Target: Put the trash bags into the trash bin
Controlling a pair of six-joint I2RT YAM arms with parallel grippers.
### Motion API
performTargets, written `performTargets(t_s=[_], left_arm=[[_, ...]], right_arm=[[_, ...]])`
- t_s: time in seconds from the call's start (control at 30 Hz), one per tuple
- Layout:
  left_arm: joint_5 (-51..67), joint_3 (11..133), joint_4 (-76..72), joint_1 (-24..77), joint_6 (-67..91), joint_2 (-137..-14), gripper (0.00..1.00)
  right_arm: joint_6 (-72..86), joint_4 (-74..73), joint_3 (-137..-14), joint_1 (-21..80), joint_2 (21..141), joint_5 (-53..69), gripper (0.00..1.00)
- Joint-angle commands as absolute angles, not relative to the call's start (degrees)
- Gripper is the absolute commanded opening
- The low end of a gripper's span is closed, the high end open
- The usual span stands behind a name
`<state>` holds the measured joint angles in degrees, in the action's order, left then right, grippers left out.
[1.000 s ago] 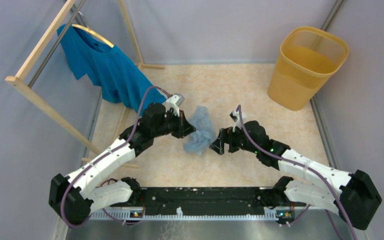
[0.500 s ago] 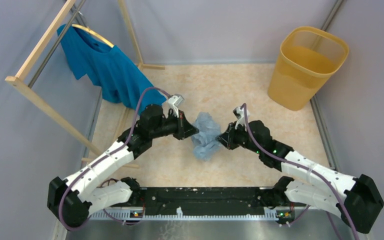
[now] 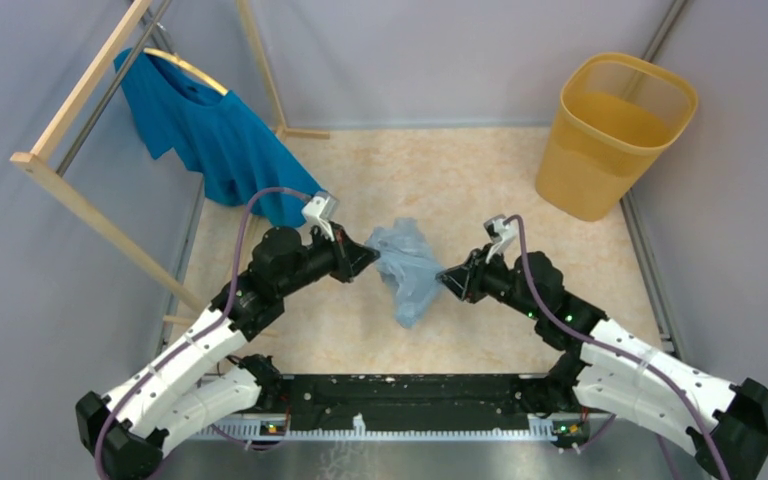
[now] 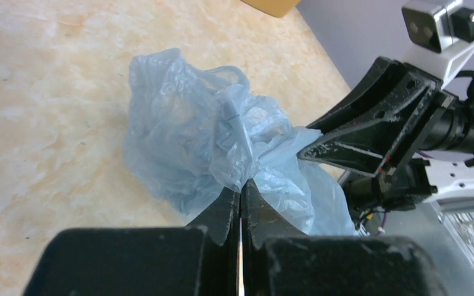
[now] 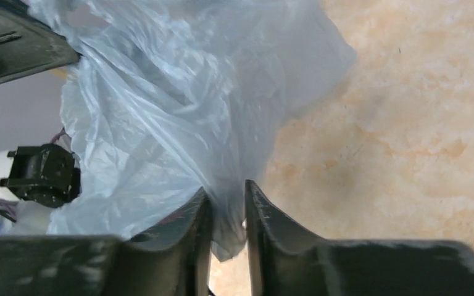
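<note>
One trash bag (image 3: 407,272), apparently hanging, pinched by left tool (image 3: 371,257) and right tool (image 3: 445,279); one trash bin (image 3: 578,172).

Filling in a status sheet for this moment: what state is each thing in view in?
left gripper: shut on the trash bag.
right gripper: shut on the trash bag.
trash bag: crumpled, pinched from both sides.
trash bin: upright, open-topped, bag not inside.
T-shirt: hanging on a hanger.

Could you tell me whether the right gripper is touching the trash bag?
Touching. The right wrist view shows the right gripper nearly closed, pinching the trash bag between its fingers.
</note>
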<state>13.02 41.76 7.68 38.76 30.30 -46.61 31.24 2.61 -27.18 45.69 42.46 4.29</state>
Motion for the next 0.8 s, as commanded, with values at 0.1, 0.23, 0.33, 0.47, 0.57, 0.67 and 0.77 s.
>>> performTargets(t_s=[0.1,0.23,0.33,0.47,0.57,0.67,0.77], left_arm=[[3.6,48.9,13.0,38.0,34.5,-49.5,0.00],[2.8,50.8,15.6,37.9,37.9,-52.2,0.00],[3.6,51.2,15.0,37.7,40.3,-52.6,0.00],[2.3,51.2,15.2,37.6,44.8,-52.3,0.00],[4.6,50.3,12.6,37.5,45.0,-52.1,0.00],[6.2,49.2,11.3,37.6,44.8,-52.3,0.00],[7.4,48.9,11.5,37.5,46.4,-53.3,0.00]], right_arm=[[26.8,-3.7,-30.0,45.6,46.2,3.2,0.49],[25.8,-1.3,-28.4,45.5,46.5,3.8,0.62],[27.0,2.7,-26.7,45.5,47.2,5.3,0.65],[29.8,12.5,-22.7,45.5,48.7,9.8,0.72],[32.0,18.0,-21.9,45.5,50.3,12.9,0.81],[30.6,15.3,-24.3,45.5,52.4,12.1,0.89],[30.2,12.5,-26.7,45.6,54.0,9.1,0.94]])
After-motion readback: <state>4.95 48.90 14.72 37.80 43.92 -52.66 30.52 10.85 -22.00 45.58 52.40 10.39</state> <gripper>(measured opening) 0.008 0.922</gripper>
